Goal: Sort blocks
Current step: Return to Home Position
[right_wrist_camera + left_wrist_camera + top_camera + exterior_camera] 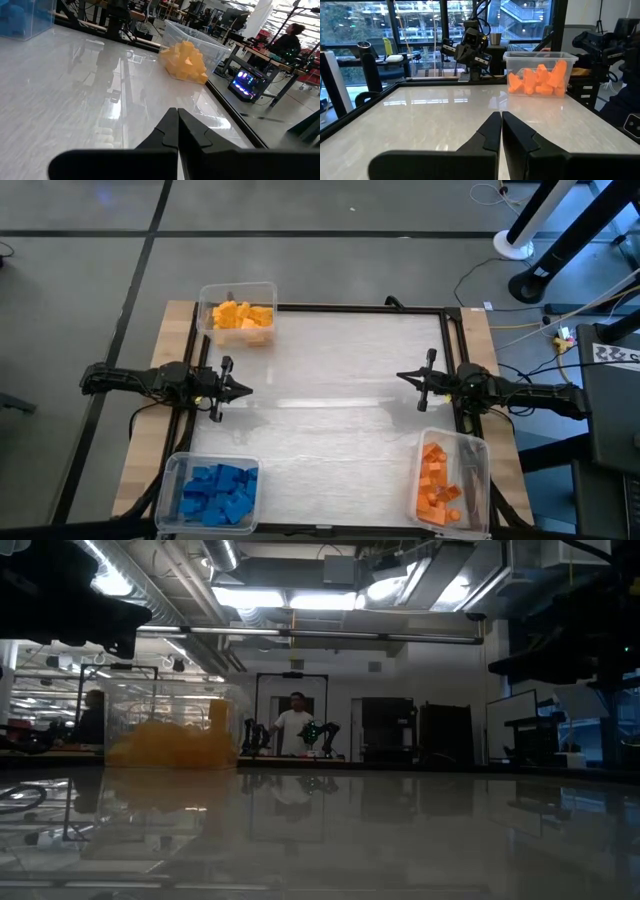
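The blocks lie sorted by colour in three clear bins: yellow blocks (243, 316) at the far left corner, blue blocks (220, 491) at the near left, orange blocks (437, 483) at the near right. My left gripper (246, 390) is shut at the table's left edge, pointing level toward the middle, with nothing in it. My right gripper (401, 377) is shut at the right edge, pointing back toward it, also with nothing in it. The left wrist view shows the orange blocks (540, 80); the right wrist view shows the yellow blocks (186, 62).
A white tabletop (340, 410) with a dark frame lies bare between the two grippers. Cables and a stand base (540, 280) lie on the floor beyond the far right corner. In the low view a person (294, 725) stands far off in the room.
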`<move>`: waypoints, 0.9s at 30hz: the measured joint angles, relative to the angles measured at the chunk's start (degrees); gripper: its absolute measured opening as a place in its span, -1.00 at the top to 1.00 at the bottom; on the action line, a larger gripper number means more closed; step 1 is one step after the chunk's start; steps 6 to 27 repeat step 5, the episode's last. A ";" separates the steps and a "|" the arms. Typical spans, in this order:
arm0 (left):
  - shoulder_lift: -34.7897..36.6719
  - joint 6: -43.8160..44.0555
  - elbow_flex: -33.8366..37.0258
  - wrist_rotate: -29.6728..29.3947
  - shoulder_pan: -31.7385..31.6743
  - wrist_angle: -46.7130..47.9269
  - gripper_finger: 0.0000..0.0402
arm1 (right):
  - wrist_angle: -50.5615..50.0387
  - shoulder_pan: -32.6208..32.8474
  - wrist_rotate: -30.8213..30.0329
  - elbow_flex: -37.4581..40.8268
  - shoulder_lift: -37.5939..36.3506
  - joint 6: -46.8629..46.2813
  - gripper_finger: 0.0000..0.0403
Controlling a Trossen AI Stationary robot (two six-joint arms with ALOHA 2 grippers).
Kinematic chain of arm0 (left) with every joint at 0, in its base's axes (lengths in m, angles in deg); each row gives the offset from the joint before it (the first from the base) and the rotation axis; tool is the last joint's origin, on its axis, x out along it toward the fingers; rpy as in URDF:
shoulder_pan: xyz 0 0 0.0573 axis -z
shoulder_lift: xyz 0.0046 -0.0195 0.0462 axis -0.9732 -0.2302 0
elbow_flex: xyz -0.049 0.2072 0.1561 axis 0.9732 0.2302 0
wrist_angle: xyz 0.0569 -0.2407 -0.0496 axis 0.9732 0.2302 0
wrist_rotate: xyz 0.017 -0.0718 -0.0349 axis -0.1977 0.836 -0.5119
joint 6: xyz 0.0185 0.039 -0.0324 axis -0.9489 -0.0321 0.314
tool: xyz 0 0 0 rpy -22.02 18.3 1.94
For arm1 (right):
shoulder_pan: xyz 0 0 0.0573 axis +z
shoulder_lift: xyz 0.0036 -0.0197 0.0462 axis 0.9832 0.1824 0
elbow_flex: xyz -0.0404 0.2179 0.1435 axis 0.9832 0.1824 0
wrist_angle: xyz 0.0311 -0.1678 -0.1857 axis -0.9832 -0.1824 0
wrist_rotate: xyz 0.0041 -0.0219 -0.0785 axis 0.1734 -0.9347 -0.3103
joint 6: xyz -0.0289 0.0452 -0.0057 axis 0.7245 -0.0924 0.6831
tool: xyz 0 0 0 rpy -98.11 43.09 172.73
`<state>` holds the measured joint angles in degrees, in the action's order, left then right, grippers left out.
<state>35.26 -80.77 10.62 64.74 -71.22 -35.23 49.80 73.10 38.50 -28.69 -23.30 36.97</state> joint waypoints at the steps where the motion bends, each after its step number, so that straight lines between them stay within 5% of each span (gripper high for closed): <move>1: 0.00 -0.08 0.00 0.00 0.00 -0.01 0.97 | 0.00 0.00 0.00 -0.02 0.00 0.02 1.00; 27: 0.01 -0.04 0.00 0.00 0.00 -0.01 0.97 | 0.00 0.00 0.00 0.00 0.00 0.02 1.00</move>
